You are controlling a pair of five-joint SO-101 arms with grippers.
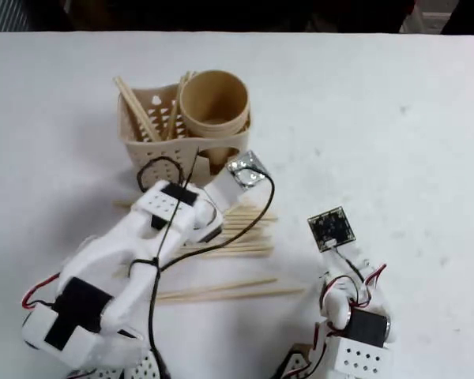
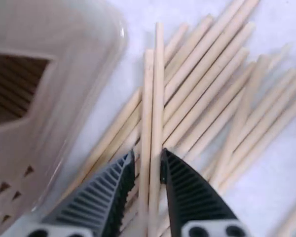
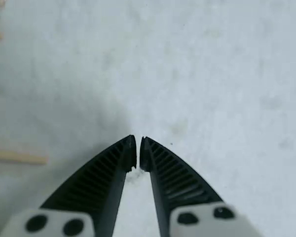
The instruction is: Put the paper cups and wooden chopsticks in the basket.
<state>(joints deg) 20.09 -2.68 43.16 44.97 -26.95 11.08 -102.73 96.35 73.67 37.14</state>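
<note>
A beige basket (image 1: 146, 151) stands on the white table, with a brown paper cup (image 1: 213, 103) and several wooden chopsticks (image 1: 138, 110) inside it. Just in front of it lies a loose pile of chopsticks (image 1: 241, 233). My left gripper (image 2: 147, 160) is down in that pile, shut on two chopsticks (image 2: 153, 94) that run straight out between its fingers, beside the basket's wall (image 2: 49, 74). My right gripper (image 3: 137, 145) hangs shut over bare table with nothing in it.
A few more chopsticks (image 1: 221, 290) lie apart, nearer the front edge between the two arms. The left arm (image 1: 118, 268) stretches from the front left toward the basket. The right arm (image 1: 351, 320) sits at the front right, with free table beyond it.
</note>
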